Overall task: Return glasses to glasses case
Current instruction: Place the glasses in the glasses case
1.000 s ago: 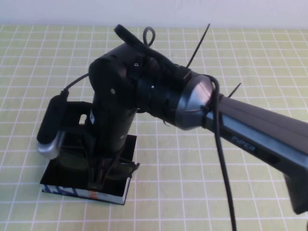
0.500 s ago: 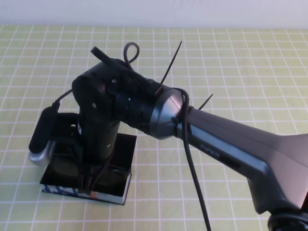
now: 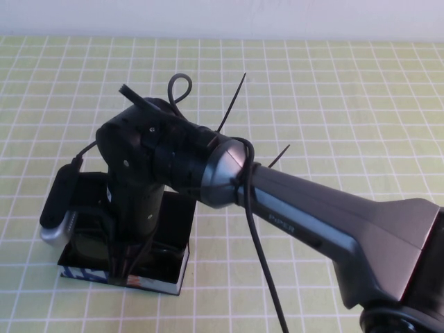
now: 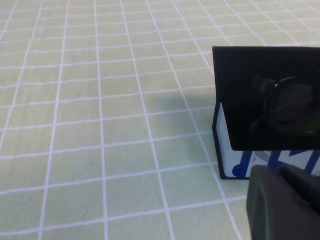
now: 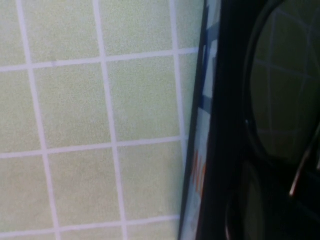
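One table [image 3: 361, 104] fills the scene, covered in a yellow-green cloth with a white grid. Two arms are present, though the high view shows only one: the right arm [image 3: 326, 229], a dark grey body with the word "PIPER" printed in small light letters along its side. It reaches in from the near right corner across to the left half of the table and bends down at the wrist.

One case [image 3: 170, 274] sits near the left front of the table, a black box lying open, its near side patterned blue and white with an orange mark; no words on it can be read. One pair of glasses [image 5: 280, 100] lies inside it, dark rim and greyish lens against the black lining, seen closely in the right wrist view.

The right gripper [image 3: 128, 260] points straight down into the case at the glasses. Its fingertips are lost among the dark frames and lining, so I cannot tell whether it grips or has let go.

The left gripper [image 4: 285, 202] hangs low just beside the case's patterned end, outside the box; only a dark rounded part of it shows at the edge of the left wrist view, and its fingers are shut on nothing. One black cable [image 3: 263, 263] trails down from the right wrist, and thin black zip-tie tails stick up from it.
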{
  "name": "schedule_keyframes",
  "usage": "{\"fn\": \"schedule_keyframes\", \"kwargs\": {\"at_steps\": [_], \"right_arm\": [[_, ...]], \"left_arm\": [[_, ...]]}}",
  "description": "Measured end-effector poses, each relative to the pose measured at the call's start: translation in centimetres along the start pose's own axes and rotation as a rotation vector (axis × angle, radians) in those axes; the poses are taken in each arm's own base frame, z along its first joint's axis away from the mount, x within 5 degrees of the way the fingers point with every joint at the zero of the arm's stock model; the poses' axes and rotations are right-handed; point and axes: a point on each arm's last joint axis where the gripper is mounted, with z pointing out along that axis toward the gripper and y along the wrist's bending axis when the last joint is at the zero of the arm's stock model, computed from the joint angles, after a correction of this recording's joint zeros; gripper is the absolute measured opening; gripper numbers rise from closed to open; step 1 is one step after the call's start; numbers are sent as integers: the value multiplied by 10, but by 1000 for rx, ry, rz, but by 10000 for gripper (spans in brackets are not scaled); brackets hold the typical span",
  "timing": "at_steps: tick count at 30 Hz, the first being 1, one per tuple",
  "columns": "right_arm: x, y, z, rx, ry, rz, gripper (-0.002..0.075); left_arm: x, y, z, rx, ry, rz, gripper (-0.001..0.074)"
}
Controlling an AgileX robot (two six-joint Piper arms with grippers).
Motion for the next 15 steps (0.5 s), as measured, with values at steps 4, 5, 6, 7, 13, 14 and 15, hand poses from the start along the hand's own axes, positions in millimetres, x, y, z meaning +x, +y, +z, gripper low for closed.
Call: {"fn": "schedule_keyframes", "kwargs": {"at_steps": [4, 5, 6, 7, 13, 14, 15], "right_arm": [[0, 0, 2, 0, 4, -1, 25], [0, 0, 2, 0, 4, -1, 25], [0, 0, 2, 0, 4, -1, 25], [0, 0, 2, 0, 4, -1, 25], [0, 0, 8, -13, 10, 3, 25], [0, 0, 9, -15, 11, 4, 25], [1, 0, 10, -17, 13, 4, 25]], "left_arm": [[0, 0, 0, 0, 0, 0, -4], [0, 0, 0, 0, 0, 0, -4], [0, 0, 0, 0, 0, 0, -4], [0, 0, 0, 0, 0, 0, -4], [0, 0, 0, 0, 0, 0, -4], [0, 0, 0, 0, 0, 0, -4], [0, 0, 0, 0, 0, 0, -4]]}}
